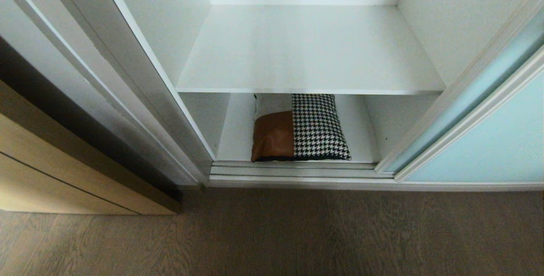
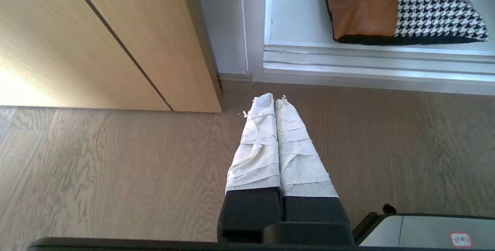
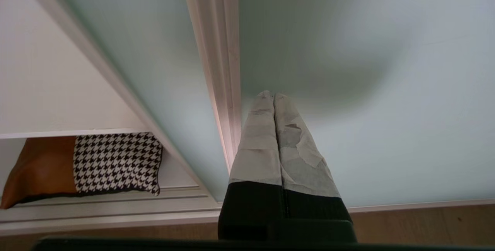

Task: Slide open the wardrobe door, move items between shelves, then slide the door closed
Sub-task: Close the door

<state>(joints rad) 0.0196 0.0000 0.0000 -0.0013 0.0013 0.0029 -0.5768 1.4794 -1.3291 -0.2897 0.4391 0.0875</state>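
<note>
The cushion (image 1: 299, 127) lies flat on the bottom shelf (image 1: 361, 140) of the wardrobe, its front edge right at the shelf's front edge by the door track (image 1: 293, 172) and about midway between the shelf's left and right sides. It looks soft, light and compressible, so a pinch should sink in; the tan leather half is likely smoother and more slippery than the houndstooth fabric half, and the front seam or a front corner seems the easiest hold. Its long axis runs side to side along the shelf's front edge, leather half to the left, houndstooth to the right. Above it the upper shelf (image 1: 310, 50) overhangs the cushion's rear part. The sliding wardrobe door (image 1: 488, 144) stands pushed to the right, leaving the opening clear. The right gripper (image 3: 269, 95) is clenched on nothing, close before the door's glass beside its frame rail. The left gripper (image 2: 269, 98) is likewise clenched and empty, over the floor (image 2: 116, 166) in front of the wardrobe's lower left corner.
</note>
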